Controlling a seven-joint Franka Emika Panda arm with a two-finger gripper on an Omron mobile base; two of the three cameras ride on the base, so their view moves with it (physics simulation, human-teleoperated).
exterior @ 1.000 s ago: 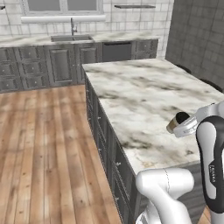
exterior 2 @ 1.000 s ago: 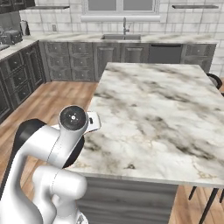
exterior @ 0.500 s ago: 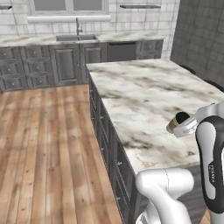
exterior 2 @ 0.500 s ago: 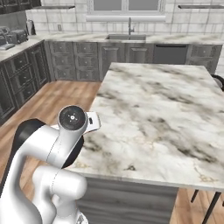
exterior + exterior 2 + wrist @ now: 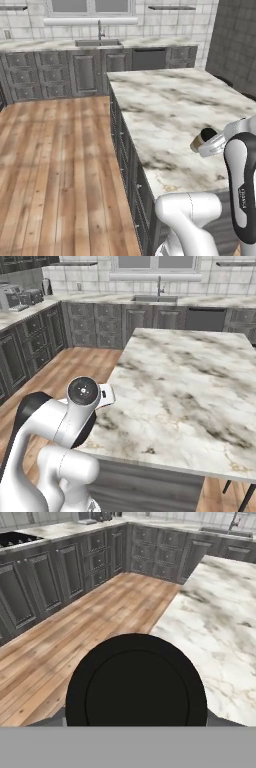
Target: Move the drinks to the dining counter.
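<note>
Over the near end of the dining counter (image 5: pixel 170 107), the coffee cup (image 5: pixel 202 139) rides tilted in the gripper (image 5: pixel 209 145), whose fingers are clamped on it; its black lid (image 5: pixel 136 682) faces the hand camera. It is not yet set down, and the pink bottle's delivery looks outstanding.

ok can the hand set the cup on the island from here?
Probably yes: the hand holds the cup over the island, and the marble below looks bare.
</note>
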